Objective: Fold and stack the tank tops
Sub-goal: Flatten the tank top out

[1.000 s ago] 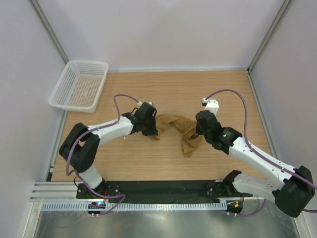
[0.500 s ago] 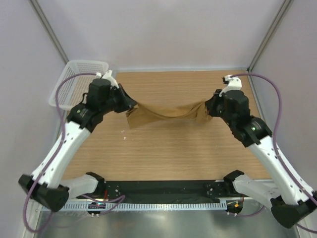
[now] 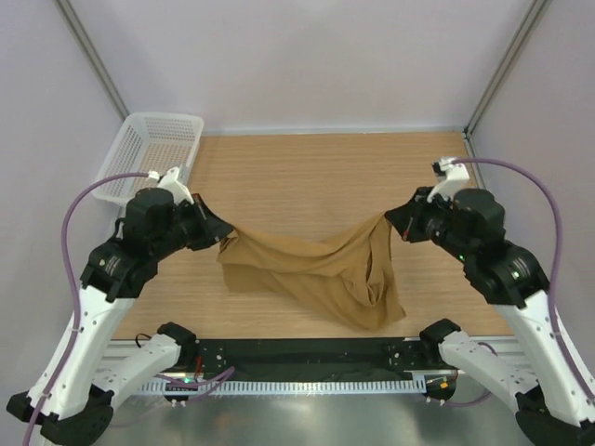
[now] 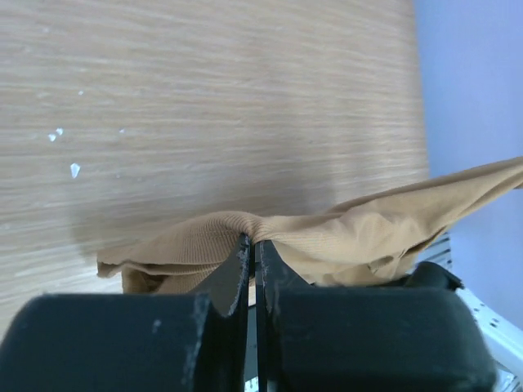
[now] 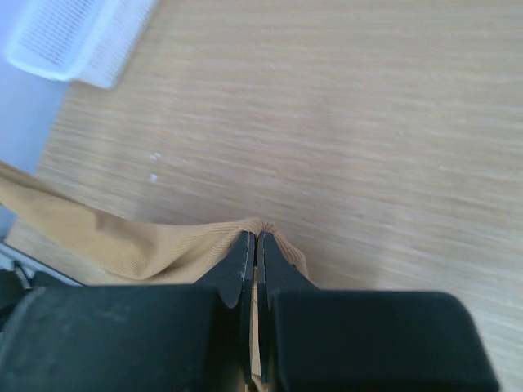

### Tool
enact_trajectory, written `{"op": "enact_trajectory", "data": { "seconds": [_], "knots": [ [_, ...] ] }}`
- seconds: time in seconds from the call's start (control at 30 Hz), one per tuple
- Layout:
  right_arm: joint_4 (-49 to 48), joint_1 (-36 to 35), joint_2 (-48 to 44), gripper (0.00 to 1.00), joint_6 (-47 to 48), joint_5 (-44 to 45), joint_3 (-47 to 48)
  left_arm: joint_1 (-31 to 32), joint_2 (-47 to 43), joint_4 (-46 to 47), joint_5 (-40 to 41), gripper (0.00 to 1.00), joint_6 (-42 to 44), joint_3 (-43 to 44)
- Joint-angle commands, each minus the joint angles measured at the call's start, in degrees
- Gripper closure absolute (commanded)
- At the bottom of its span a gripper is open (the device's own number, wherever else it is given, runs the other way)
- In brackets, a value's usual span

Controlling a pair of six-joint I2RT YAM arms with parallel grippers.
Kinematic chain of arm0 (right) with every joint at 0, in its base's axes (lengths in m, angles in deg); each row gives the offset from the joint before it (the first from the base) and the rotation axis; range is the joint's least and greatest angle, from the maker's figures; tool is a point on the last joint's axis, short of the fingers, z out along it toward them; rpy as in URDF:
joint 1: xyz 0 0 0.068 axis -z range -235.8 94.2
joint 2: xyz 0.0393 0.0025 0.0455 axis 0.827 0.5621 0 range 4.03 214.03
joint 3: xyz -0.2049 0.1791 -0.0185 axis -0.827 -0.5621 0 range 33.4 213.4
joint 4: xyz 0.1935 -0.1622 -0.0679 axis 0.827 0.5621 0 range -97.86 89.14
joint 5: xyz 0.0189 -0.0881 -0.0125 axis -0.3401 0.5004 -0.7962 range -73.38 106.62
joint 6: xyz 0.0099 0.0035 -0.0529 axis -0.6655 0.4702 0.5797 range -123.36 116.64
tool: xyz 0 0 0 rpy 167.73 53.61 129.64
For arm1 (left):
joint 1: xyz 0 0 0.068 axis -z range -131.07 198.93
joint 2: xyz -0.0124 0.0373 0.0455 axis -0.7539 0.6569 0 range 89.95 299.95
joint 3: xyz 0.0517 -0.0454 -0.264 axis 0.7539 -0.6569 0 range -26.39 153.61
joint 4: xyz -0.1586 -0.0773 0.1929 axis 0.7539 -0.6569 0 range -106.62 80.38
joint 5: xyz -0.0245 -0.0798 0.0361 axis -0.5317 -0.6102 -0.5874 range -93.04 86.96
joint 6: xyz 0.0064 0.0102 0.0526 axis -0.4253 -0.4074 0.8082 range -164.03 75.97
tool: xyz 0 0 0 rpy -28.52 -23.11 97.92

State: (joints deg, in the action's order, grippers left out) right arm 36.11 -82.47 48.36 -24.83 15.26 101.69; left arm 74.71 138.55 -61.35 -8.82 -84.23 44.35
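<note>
Basket [image 3: 149, 158]: far-left corner of the bench [image 3: 325, 167], well apart from the cloth.
Left gripper [image 3: 216, 229]: raised, clamped on the cloth's left edge.
Top [image 3: 316, 269]: strung between both grippers, sagging mid-span, lower folds drooping toward the near edge.
Right gripper [image 3: 398, 221]: pinched tight on the right edge.
Progress: early, by my reading; no fold made, nothing stacked. Laying flat, folding and stacking remain.

1. tank top [image 4: 359, 233]: runs off my left wrist view's right edge; lower part hidden behind left pincer [image 4: 252, 255].
2. basket [image 5: 69, 37]: cropped at right wrist view's top-left corner.
3. white specks [image 4: 73, 169] on surface [image 4: 204, 82]: too small for me to identify.
</note>
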Motion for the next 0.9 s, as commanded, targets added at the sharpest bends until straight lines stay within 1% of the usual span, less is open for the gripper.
{"op": "enact_trajectory", "data": {
  "seconds": [0.0, 0.03, 0.07, 0.1, 0.13, 0.17, 0.2, 0.23, 0.27, 0.3, 0.33, 0.37, 0.5, 0.57, 0.6, 0.7, 0.8, 0.87],
  "knots": [
    [-1.23, -0.13, 10.64, 0.99, 0.73, 4.43, -0.79, -0.99, 4.65, 2.41, 1.83, 1.00, 1.27, -3.93],
    [-2.21, -0.04, 13.12, 0.99, 0.91, 5.92, -0.79, -2.47, 6.49, 3.98, 1.48, 1.00, 1.10, -4.99],
    [-3.17, 0.31, 16.19, 0.99, 0.82, 9.07, -0.36, -3.79, 10.08, 7.65, 0.78, 1.00, 0.92, -6.91],
    [-5.10, 1.70, 21.79, 0.78, 0.30, 10.58, 0.95, -5.20, 12.64, 9.61, -1.93, 1.00, 0.48, -7.63],
    [-5.55, 2.41, 24.98, 0.60, -0.14, 11.90, 2.01, -8.26, 14.92, 13.54, -3.52, 0.94, -0.48, -8.24],
    [-5.73, 3.11, 27.53, 0.45, -1.45, 11.91, 2.98, -9.51, 19.64, 14.97, -5.10, 0.79, -1.27, -8.68],
    [-6.34, 3.56, 29.21, 0.45, -1.55, 10.61, 4.29, -10.56, 21.61, 15.60, -6.51, 0.46, -1.71, -8.34],
    [-7.13, 3.56, 30.71, 0.46, -1.55, 8.42, 4.04, -11.18, 23.19, 16.04, -6.96, 0.41, -1.63, -8.08],
    [-8.18, 3.47, 30.29, 0.47, -2.42, 6.48, 3.17, -11.19, 24.51, 16.65, -7.22, 0.38, -1.46, -8.34],
    [-11.07, 3.47, 29.33, 0.48, -2.78, 3.51, 0.03, -11.19, 24.35, 17.27, -7.31, 0.35, -1.45, -9.03],
    [-12.40, 3.47, 27.23, 0.48, -3.22, 2.87, -1.83, -11.19, 23.83, 18.75, -6.62, 0.35, -1.45, -9.91],
    [-13.28, 3.47, 26.34, 0.51, -3.83, 2.16, -3.41, -11.19, 22.34, 19.20, -6.26, 0.35, -1.28, -11.66],
    [-16.36, 3.30, 24.83, 0.57, -3.66, -9.49, -12.80, -11.19, 19.96, 19.82, -5.64, 0.36, 0.39, -15.10],
    [-17.59, 2.42, 24.48, 0.58, -3.75, -10.67, -15.72, -11.19, 19.34, 19.91, -6.35, 0.36, 0.74, -17.03],
    [-18.03, 2.24, 24.22, 0.58, -4.19, -10.59, -18.60, -11.19, 18.73, 20.26, -6.52, 0.37, 0.74, -17.73],
    [-21.18, 1.98, 22.99, 0.60, -6.81, -10.85, -24.23, -11.19, 17.06, 21.92, -6.44, 0.37, 0.39, -21.07],
    [-25.49, 1.89, 23.60, 0.66, -9.80, -13.73, -28.37, -11.19, 16.18, 23.85, -5.12, 0.37, -0.74, -24.32],
    [-27.87, 1.54, 24.74, 0.66, -11.29, -15.14, -29.79, -11.19, 15.83, 24.74, -4.59, 0.37, -1.45, -25.20]
  ]
}}
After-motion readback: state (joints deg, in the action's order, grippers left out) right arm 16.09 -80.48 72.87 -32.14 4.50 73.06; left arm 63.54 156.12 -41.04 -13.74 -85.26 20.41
